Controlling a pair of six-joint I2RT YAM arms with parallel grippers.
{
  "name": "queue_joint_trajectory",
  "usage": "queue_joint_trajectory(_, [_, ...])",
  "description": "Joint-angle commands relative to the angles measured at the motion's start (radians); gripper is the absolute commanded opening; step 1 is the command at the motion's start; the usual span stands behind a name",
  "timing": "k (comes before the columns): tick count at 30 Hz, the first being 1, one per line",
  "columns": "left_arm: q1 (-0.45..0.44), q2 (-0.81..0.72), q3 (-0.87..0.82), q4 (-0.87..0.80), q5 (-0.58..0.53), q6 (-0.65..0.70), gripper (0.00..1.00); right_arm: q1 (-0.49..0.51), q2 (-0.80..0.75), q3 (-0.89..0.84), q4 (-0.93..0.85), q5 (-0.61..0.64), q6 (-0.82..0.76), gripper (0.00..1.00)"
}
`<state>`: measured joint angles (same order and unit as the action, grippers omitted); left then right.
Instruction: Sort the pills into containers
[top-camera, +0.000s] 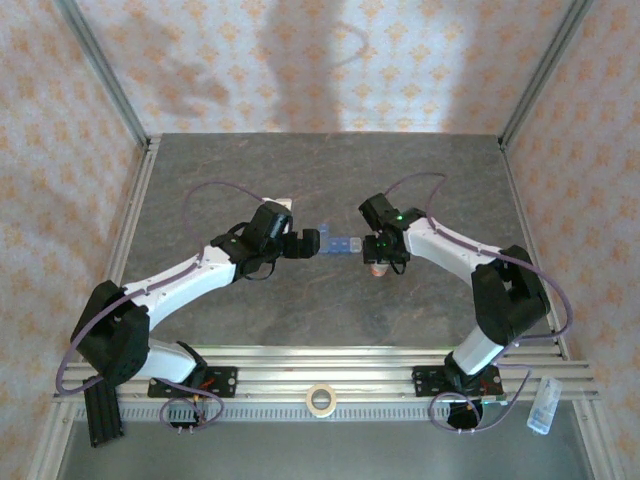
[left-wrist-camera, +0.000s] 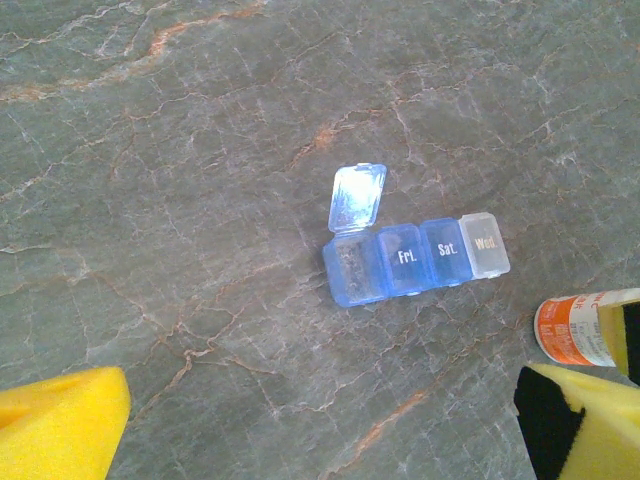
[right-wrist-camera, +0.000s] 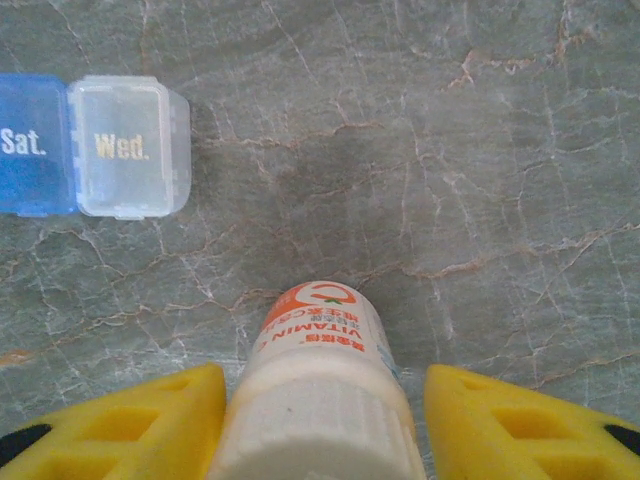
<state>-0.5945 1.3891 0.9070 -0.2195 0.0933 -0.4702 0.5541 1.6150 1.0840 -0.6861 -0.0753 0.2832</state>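
1. At far left, left gripper (top-camera: 310, 242) (left-wrist-camera: 320, 400): hangs above the grey, veined, stone-patterned bench (top-camera: 300, 170), just left of the organiser and apart from it. Yellow foam fingers (left-wrist-camera: 60, 425) spread to the full, with nothing between them.
2. Mid-bench, small translucent blue plastic pill-organiser strip (top-camera: 342, 245) (left-wrist-camera: 415, 260) (right-wrist-camera: 90, 145): lies flat between the two grippers, touched by neither. Four joined compartments in one row.
3. At the strip's left end, open compartment (left-wrist-camera: 353, 272): pale blue lid (left-wrist-camera: 357, 197) flipped up and back. Contents too blurred to make out.
4. Further right along the strip, three shut compartments: marked "Fri.", "Sat." and, on the clear end one, "Wed.".
5. Just right of that clear end and not touching it, tiny orange-red bottle with a ribbed white cap (top-camera: 378, 268) (left-wrist-camera: 585, 328) (right-wrist-camera: 320, 400): stands upright on the bench, cap end toward the right wrist camera, orange-labelled end pointing away from it.
6. At right, right gripper (top-camera: 383, 255) (right-wrist-camera: 322, 375): sits low over the bottle, yellow fingers (right-wrist-camera: 130, 425) straddling the cap end. Partly open: one pad against the bottle's side, a thin sliver of gap before the other. No firm clamp to be seen.
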Motion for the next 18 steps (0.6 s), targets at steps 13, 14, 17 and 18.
queue_joint_trajectory(13, [0.010, 0.010, 0.013, 0.001, 0.004, 0.008, 1.00, -0.004, 0.008, -0.039, 0.019, 0.020, -0.014, 0.44])
queue_joint_trajectory(14, [0.010, 0.011, 0.016, 0.001, 0.006, 0.007, 1.00, -0.004, 0.006, -0.041, 0.020, 0.018, -0.013, 0.44])
queue_joint_trajectory(17, [0.010, 0.013, 0.017, 0.002, 0.006, 0.008, 1.00, -0.005, 0.000, -0.041, 0.018, 0.019, -0.013, 0.40])
queue_joint_trajectory(18, [0.009, 0.014, 0.016, 0.003, 0.005, 0.009, 1.00, -0.004, -0.001, -0.041, 0.016, 0.020, -0.015, 0.40])
